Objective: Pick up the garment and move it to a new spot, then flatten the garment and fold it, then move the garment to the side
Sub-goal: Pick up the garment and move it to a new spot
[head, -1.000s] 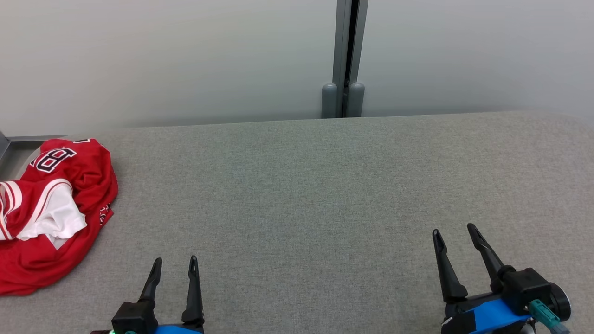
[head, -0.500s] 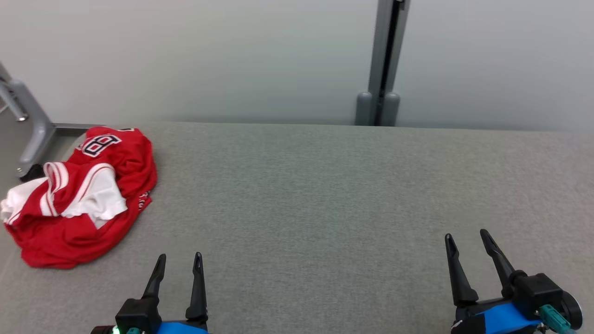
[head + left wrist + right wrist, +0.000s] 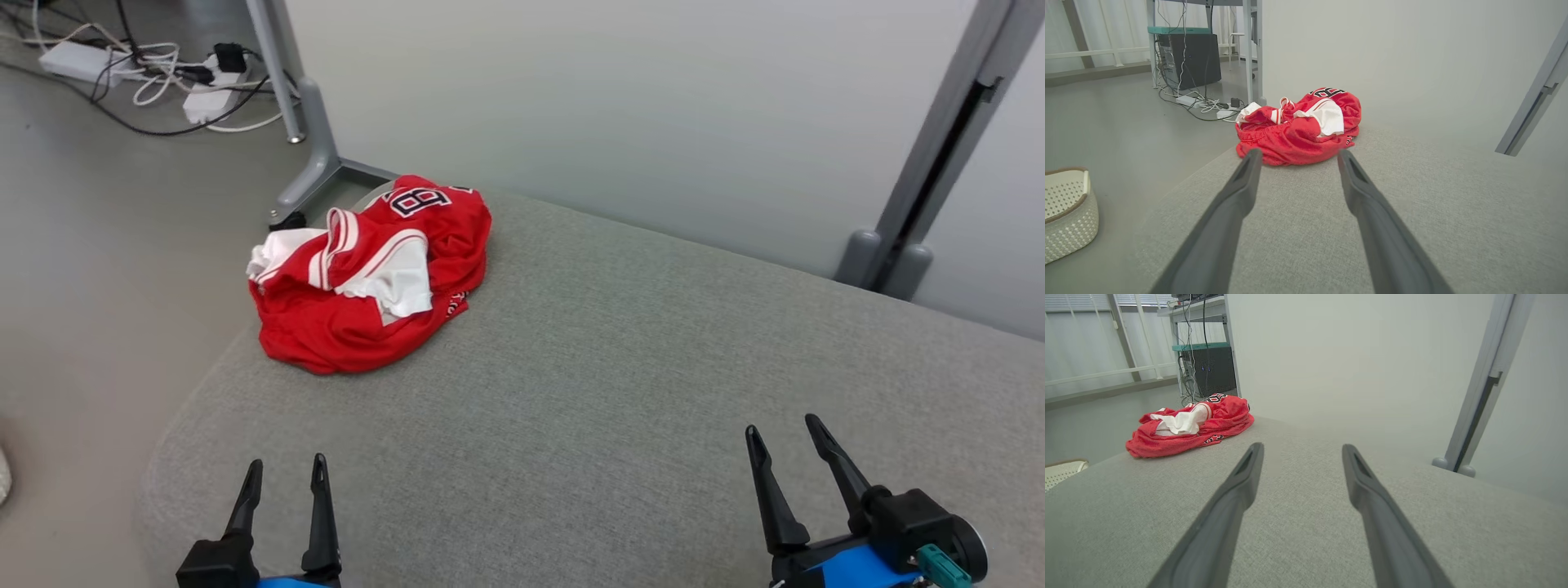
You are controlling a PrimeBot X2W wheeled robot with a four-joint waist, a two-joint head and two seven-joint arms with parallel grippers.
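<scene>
We stand at the pick-up; left gripper [image 3: 286, 462] and right gripper [image 3: 781, 425] both gape empty; next we must reach the crumpled shirt [image 3: 367, 286].

Grey fabric-covered table [image 3: 620, 392] beneath the fingers [image 3: 1237, 196]; pale wall panel [image 3: 571, 98] ahead of them, grey post [image 3: 931, 155] to their right, grey floor [image 3: 98, 245], power strip [image 3: 69, 61], black computer tower [image 3: 1192, 61] and white perforated basket [image 3: 1065, 216] to their left.
</scene>
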